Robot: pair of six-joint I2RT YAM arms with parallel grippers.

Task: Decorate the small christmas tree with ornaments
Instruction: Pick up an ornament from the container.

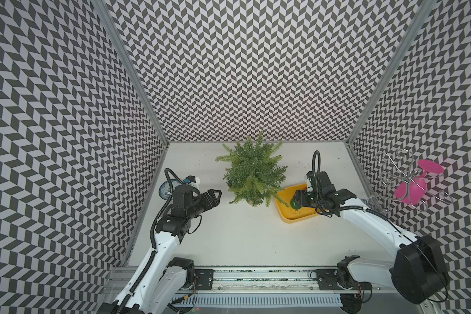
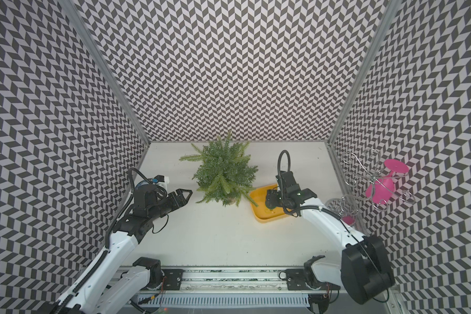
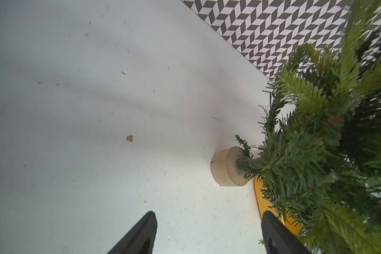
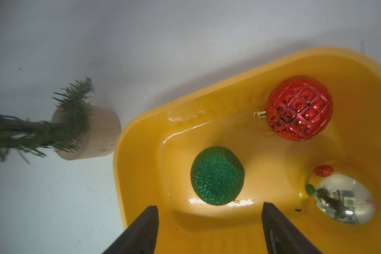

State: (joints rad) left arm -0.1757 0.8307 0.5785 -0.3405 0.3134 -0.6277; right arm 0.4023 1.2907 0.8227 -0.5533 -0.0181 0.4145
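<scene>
Progress: nothing hung yet. The small bushy green artificial christmas tree (image 1: pixel 252 176) stands upright on its round pale wooden base (image 3: pixel 226 168), upper centre in both top views, and you can see no ornament on any branch. All three ornaments lie in the shallow yellow plastic tray (image 4: pixel 139 167), which sits just right of the tree on the white table (image 1: pixel 242 239). So every pick and every hang is left to do. Your right gripper (image 4: pixel 209 206) is above the tray, jaws apart and empty, with the glittery green ball (image 4: pixel 217 176) just ahead of the tips at frame centre in the right wrist view, not between them. This looks like the approach for pick one. Your left gripper (image 1: pixel 217 196) hovers left of the tree, jaws wide, holding nothing. The faceted red ball (image 4: pixel 299 107) is at upper right of that wrist view, with its gold cap (image 4: pixel 260 114) turned toward the tray's middle. The mirror-bright silver ball (image 4: pixel 344 198) is at lower right, against the tray wall. In the way: low branches overhang the tray's near corner, and the green ball's cap and loop are mostly hidden, so you'd be gripping the body. Off-task: a pink plastic goblet (image 1: pixel 409 189) hangs on a wire rack (image 1: pixel 404 178) on the right wall, a blue-patterned plate (image 1: pixel 162 190) lies behind the left arm, and a brown speck (image 3: pixel 129 138) sits on the table.
</scene>
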